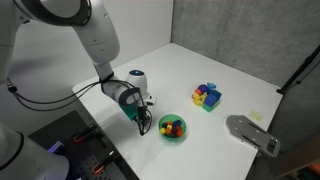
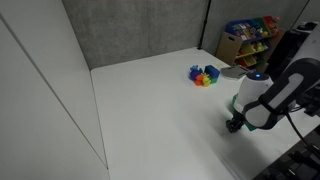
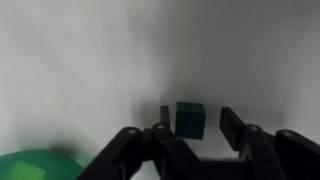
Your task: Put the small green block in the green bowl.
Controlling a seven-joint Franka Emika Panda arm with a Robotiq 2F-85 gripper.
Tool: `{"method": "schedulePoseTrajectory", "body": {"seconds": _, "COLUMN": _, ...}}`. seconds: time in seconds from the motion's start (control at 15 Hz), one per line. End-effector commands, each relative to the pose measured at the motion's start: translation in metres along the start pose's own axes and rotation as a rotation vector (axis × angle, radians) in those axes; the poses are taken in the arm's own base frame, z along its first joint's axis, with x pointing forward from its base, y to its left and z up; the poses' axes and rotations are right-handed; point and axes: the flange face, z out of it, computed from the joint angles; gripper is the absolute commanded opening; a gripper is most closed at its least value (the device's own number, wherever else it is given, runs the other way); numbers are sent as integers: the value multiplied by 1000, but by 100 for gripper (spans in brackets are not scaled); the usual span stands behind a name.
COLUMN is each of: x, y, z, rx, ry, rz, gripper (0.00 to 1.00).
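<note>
In the wrist view the small green block (image 3: 190,118), a dark teal cube, sits on the white table between my gripper's (image 3: 197,116) open fingers. It is close to the left finger, with a gap to the right finger. The rim of the green bowl (image 3: 38,165) shows at the lower left of that view. In an exterior view the gripper (image 1: 147,123) points down at the table just beside the green bowl (image 1: 172,128), which holds several coloured pieces. In an exterior view the gripper (image 2: 235,123) is low over the table and the bowl is hidden by the arm.
A cluster of coloured blocks (image 1: 207,96) stands farther back on the table, and it shows in both exterior views (image 2: 205,75). A grey device (image 1: 250,133) lies near the table edge. A shelf with colourful items (image 2: 250,35) stands beyond the table.
</note>
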Motion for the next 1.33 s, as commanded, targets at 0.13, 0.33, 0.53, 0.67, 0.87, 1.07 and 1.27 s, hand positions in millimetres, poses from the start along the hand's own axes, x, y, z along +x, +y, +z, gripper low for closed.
{"method": "schedulePoseTrajectory", "body": {"seconds": 0.13, "x": 8, "y": 3, "z": -11, "rx": -5, "ry": 19, "rz": 32, "gripper": 10}}
{"method": "schedulePoseTrajectory", "body": {"seconds": 0.33, "x": 19, "y": -1, "z": -37, "rx": 17, "ry": 27, "rz": 44, "gripper": 10}}
{"method": "schedulePoseTrajectory", "body": {"seconds": 0.53, "x": 34, "y": -3, "z": -75, "rx": 22, "ry": 29, "rz": 49, "gripper": 10}}
{"method": "schedulePoseTrajectory", "body": {"seconds": 0.67, "x": 48, "y": -1, "z": -102, "rx": 10, "ry": 37, "rz": 65, "gripper": 10}}
{"method": "schedulePoseTrajectory", "body": {"seconds": 0.87, "x": 72, "y": 17, "z": -138, "rx": -39, "ry": 62, "rz": 108, "gripper": 10}}
{"method": "schedulePoseTrajectory", "body": {"seconds": 1.07, "x": 90, "y": 45, "z": -161, "rx": -97, "ry": 66, "rz": 152, "gripper": 10}}
{"method": "schedulePoseTrajectory", "body": {"seconds": 1.27, "x": 100, "y": 81, "z": -173, "rx": -155, "ry": 52, "rz": 193, "gripper": 10}}
